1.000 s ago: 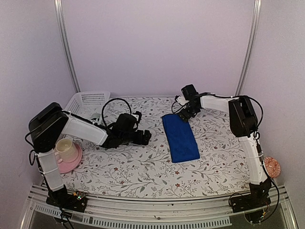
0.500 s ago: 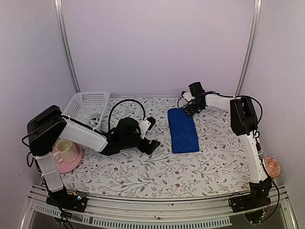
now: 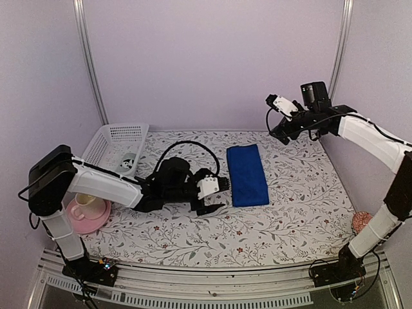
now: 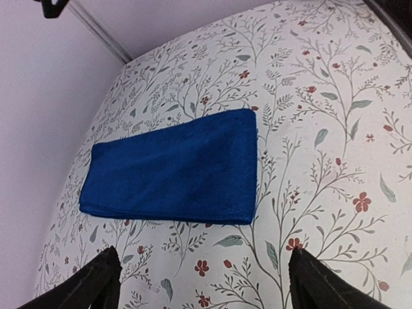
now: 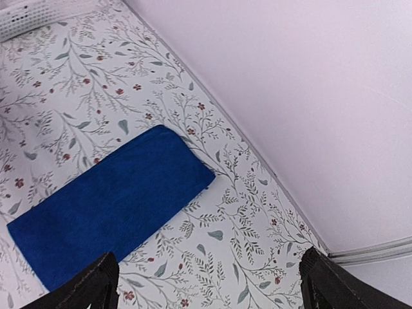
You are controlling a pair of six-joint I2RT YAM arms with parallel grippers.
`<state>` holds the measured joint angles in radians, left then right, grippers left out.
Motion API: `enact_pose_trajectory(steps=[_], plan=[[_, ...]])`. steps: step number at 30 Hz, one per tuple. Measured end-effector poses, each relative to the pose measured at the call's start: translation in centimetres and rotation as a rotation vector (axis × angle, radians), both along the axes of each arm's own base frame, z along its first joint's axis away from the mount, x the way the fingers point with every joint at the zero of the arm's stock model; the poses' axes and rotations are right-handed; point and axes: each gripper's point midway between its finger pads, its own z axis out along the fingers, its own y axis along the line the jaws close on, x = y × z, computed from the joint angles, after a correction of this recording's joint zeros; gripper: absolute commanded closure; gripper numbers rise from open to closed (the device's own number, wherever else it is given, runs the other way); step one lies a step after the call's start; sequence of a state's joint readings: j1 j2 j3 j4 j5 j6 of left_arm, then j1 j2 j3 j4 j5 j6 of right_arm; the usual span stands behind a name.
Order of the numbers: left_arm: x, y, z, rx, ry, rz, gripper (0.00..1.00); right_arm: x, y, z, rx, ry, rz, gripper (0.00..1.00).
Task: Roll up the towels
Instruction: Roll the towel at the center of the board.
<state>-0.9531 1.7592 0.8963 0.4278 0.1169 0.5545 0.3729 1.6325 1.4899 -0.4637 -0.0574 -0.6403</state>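
The blue towel lay flat on the bench, its long axis running from the near side toward the back wall. The left hand, fingers apart and empty, sat low just beside its near left corner, facing it. The right hand, likewise apart and empty, hung well above the far end, so the left was nearer

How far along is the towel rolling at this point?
Done: the blue towel lies folded into a flat strip on the floral cloth, with no roll started. In hand: nothing. The left gripper hovers open by its near left corner, and the right gripper is open, raised off to the far right. Left: all the rolling. No second towel is visible.
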Motion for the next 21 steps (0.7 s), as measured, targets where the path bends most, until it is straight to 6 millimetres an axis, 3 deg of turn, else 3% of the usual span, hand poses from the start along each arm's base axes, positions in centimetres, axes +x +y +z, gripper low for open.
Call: enact_pose_trajectory(steps=[3,8,11,14,21], plan=[[-1.4,-1.0,-0.6,0.042,-0.063,-0.093,0.21,-4.4,-0.4,0.0,0.016,-0.006,0.081,0.01],[-2.1,-2.6,-4.3,0.145,-0.122,-0.173,0.38,-8.7,-0.4,-5.8,0.004,0.126,0.174,0.01],[-2.0,-2.9,-6.8,0.212,-0.142,-0.191,0.42,-9.9,-0.3,-7.7,0.001,0.169,0.202,0.01],[-1.6,-3.2,-8.4,0.252,-0.16,-0.208,0.42,-10.3,-0.1,-8.2,0.007,0.178,0.221,0.01],[-0.1,-4.9,-9.2,0.28,-0.214,-0.21,0.46,-10.1,0.0,-9.4,-0.003,0.191,0.23,0.01]])
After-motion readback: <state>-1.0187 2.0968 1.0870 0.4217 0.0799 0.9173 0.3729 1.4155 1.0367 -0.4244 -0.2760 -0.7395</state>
